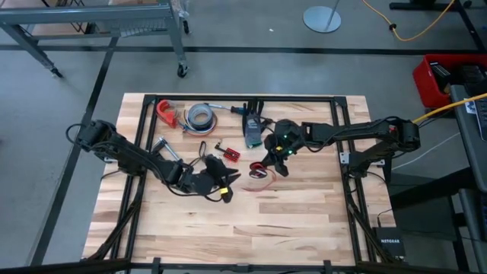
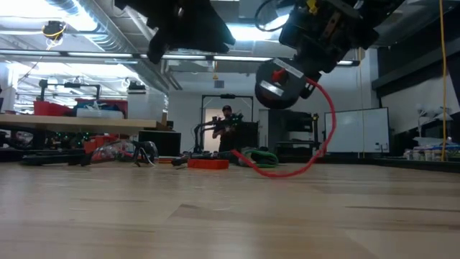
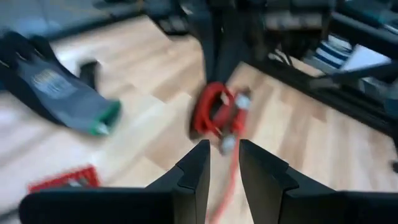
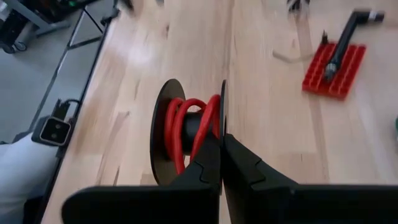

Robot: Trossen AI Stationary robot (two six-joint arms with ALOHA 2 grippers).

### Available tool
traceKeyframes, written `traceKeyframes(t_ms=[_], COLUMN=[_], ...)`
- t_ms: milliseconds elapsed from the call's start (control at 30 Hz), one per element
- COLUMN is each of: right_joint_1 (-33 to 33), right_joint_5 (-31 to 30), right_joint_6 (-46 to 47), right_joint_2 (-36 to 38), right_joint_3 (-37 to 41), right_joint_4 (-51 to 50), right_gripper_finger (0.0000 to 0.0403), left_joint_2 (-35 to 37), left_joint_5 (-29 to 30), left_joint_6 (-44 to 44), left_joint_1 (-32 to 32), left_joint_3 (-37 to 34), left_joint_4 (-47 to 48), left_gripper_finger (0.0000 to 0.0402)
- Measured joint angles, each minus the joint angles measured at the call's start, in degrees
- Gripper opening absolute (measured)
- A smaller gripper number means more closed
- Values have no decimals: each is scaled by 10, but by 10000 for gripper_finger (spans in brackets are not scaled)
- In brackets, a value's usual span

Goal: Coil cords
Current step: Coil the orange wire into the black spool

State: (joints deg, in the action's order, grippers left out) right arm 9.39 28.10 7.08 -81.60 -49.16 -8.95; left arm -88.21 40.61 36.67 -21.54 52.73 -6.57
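A red cord (image 4: pixel 186 127) is partly wound on a small black spool (image 1: pixel 268 169) that hangs over the middle of the table. My right gripper (image 4: pixel 222 140) is shut on the spool. The cord's loose part (image 2: pixel 327 122) droops from the spool in a loop, and its lowest stretch (image 2: pixel 284 173) lies on the table. My left gripper (image 3: pixel 224 155) is open. It points at the spool from the table's left side, and a strand of the cord (image 3: pixel 229 186) runs beyond its fingertips. My right gripper pinches one flange of the spool (image 4: pixel 222 109) at its rim between its two fingers. They come slanting down from the table's right side. The spool is lifted clear of the table with the cord's loose end trailing below. My left gripper does not touch the red strand.
A red bit holder (image 1: pixel 228 154) and a dark glove with a green cuff (image 1: pixel 252 131) lie just beyond the grippers. Farther back are a grey tape roll (image 1: pixel 200 116) and an orange clamp (image 1: pixel 166 113). The near half of the wooden table (image 1: pixel 251 228) is bare.
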Motion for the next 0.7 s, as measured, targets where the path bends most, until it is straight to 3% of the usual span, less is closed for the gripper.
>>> traceKeyframes(t_ms=[267, 433, 700], right_joint_1=[0, 0, 0], right_joint_5=[1, 33, 61], right_joint_6=[0, 0, -1], right_joint_2=[0, 0, 0], right_joint_3=[-26, -57, -86], right_joint_4=[23, 23, 15], right_gripper_finger=[3, 3, 3], left_joint_2=[-63, -103, -120], left_joint_5=[-34, -35, -34], left_joint_6=[15, 6, -52], left_joint_1=[-20, -21, -21], left_joint_3=[0, 0, 0], left_joint_4=[0, 0, -3], left_gripper_finger=[77, 77, 77])
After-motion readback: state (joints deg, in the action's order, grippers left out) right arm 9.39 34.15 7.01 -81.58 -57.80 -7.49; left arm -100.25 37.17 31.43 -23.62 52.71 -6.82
